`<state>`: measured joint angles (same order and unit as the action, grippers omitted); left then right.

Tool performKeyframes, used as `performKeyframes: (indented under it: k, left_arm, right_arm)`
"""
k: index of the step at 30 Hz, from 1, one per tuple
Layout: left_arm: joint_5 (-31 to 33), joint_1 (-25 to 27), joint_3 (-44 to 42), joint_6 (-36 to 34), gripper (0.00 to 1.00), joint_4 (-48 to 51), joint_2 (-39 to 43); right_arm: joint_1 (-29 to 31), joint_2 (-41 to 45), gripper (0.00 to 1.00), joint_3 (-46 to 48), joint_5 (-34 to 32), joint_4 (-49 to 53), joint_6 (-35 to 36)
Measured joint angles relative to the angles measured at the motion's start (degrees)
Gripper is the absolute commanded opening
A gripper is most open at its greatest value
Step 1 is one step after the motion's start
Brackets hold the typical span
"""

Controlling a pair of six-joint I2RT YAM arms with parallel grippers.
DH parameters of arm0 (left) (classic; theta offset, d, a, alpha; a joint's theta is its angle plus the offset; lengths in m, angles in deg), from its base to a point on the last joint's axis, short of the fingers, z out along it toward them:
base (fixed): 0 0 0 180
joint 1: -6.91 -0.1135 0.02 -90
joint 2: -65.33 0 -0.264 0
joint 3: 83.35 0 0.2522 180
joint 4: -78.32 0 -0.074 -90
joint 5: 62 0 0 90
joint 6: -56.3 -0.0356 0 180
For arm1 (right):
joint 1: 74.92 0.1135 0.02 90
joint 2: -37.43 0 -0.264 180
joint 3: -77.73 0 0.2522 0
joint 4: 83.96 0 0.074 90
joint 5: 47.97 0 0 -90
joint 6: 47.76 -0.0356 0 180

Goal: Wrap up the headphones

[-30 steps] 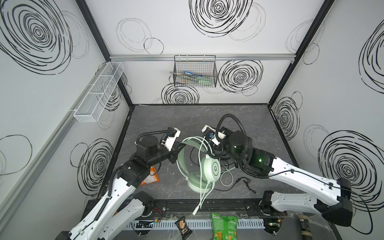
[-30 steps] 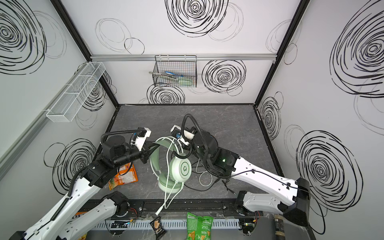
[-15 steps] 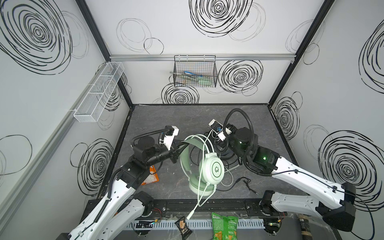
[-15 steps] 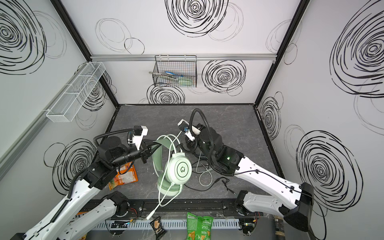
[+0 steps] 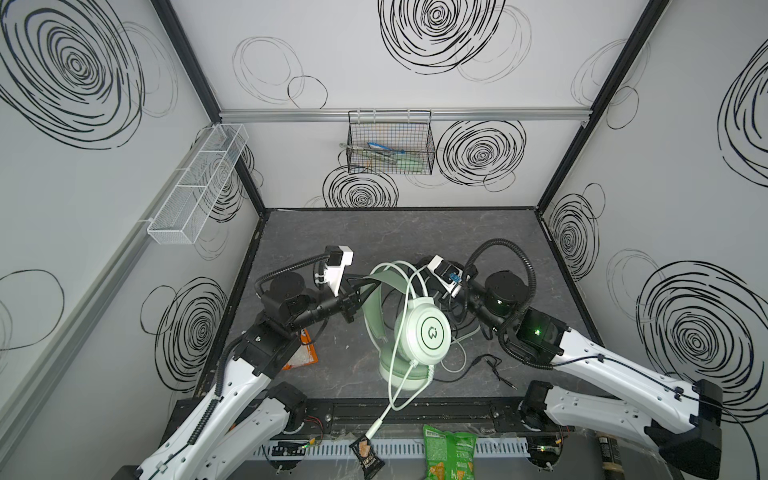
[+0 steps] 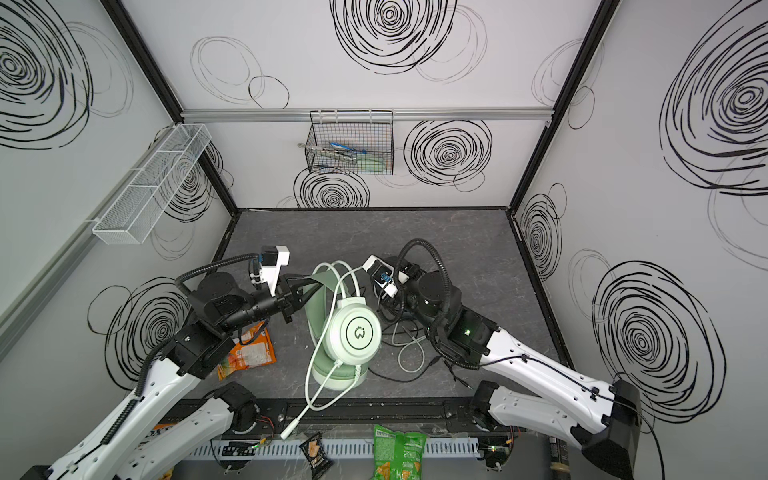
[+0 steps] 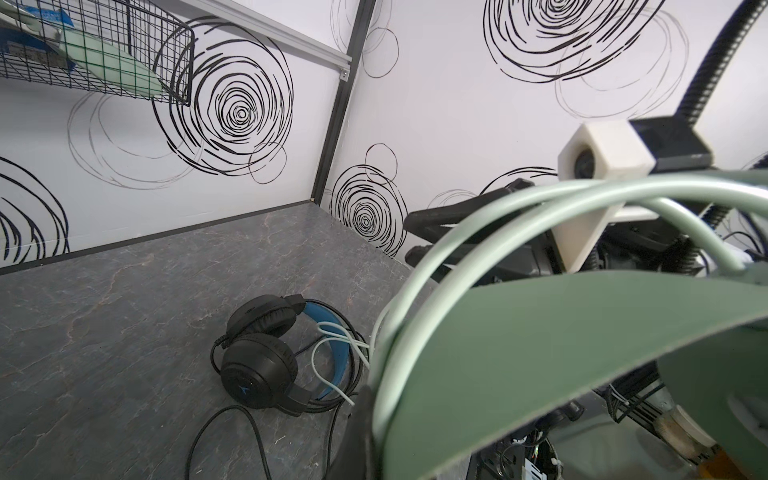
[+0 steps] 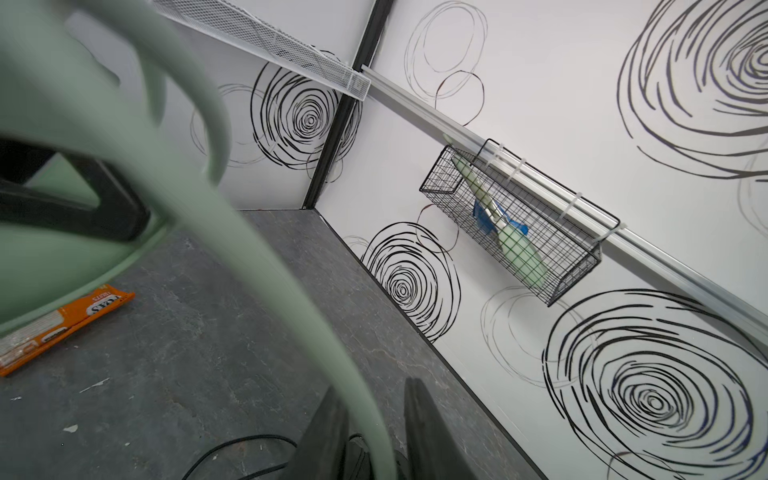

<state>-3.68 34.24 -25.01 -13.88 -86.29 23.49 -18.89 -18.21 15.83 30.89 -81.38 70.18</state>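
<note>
Headset first: the mint-green headset (image 5: 428, 332) stands toward the front middle of the table (image 5: 395, 232), with its white-faced upper ear cup turned up to the cameras. Its lower cup is down at the tabletop; whether it rests there I cannot tell.

The left gripper (image 5: 368, 284) reaches in from the left and is clamped tight on the left side of the headband (image 7: 582, 353). The white cable (image 8: 262, 270) loops over the crown of the band and runs down past both cups. It then drops over the table's front edge, and its plug end hangs out there.

The right gripper (image 8: 372, 388) comes in from the right, just behind the upper cup. In the right wrist view its two dark fingers (image 8: 432, 436) stand a little apart with the cable passing between them. A gap shows beside the cable, so it is enclosed loosely, not pinched.

The black headset (image 7: 262, 357) lies flat on the table behind the mint one, below the right arm's wrist. Strands of white cable cross its blue-lined band.

An orange snack packet (image 6: 249, 353) lies to the left, by the left arm and apart from the headset. A green chip bag (image 5: 449, 453) sits beyond the front rail. A black wire basket (image 5: 390, 145) hangs on the back wall, and a white mesh tray (image 5: 199, 183) on the left wall.
</note>
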Motion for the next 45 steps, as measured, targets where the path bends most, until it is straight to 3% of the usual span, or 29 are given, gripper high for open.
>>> performKeyframes:
  k: [12,19,45]
  left_arm:
    - [0.0,0.0,1.7,4.2,0.0,-1.4,0.1]
    - [-0.5,0.0,1.7,9.1,0.0,-6.1,0.1]
    - [4.7,0.0,4.0,18.8,0.0,-12.1,0.6]
  right_arm:
    - [-2.4,-1.9,0.43,5.1,11.0,-12.7,-3.1]
    - [-2.4,-2.8,0.46,7.6,14.7,-18.0,-4.7]
    - [-2.4,-8.2,0.51,11.0,18.2,-27.1,-13.4]
